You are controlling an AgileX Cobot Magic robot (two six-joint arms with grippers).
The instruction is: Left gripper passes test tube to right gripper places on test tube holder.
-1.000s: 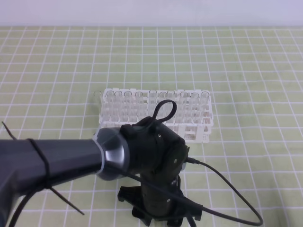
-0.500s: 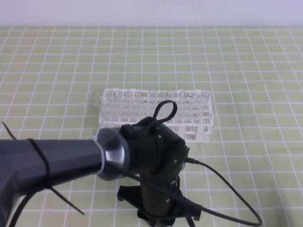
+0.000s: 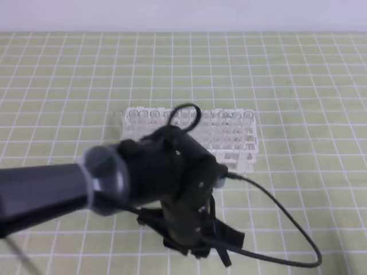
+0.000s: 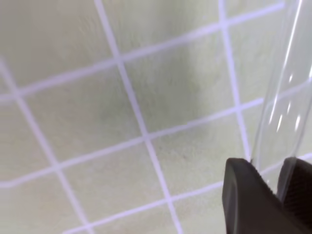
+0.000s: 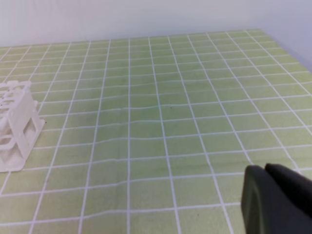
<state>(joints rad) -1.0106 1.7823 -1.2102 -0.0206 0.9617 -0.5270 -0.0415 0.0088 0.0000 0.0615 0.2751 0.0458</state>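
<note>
Test tube [image 4: 280, 102] sits pinched between your left gripper [image 4: 273, 187] jaws in the left wrist view: two dark fingertips [image 4: 246, 195] clamp its lower part, and the clear tube runs up and right out of the top of the picture, over the mat. Your right gripper [image 5: 268, 187] shows only as dark fingertips low right in its own wrist view, pressed together with nothing between them.

From the high view you see the left arm [image 3: 51, 186] reaching in from the left, its black wrist block [image 3: 178, 183] covering the gripper, with a thin black cable [image 3: 281, 212] looping off to the right. Just behind it stands the test tube holder [image 3: 232, 137], white lattice, with clear tubes [image 3: 235, 123] upright in its back row. In the right wrist view one end of the rack shows at the left edge.

Surface: a light green mat [image 3: 298, 86] with a white grid, flat. A plain pale wall [image 3: 183, 14] runs behind it.

Versus a second ago: the left arm has swung and lifted, its wrist now overlapping the rack's front, and the cable loop sits higher. The rack has not moved.

No readable writing or labels anywhere.
</note>
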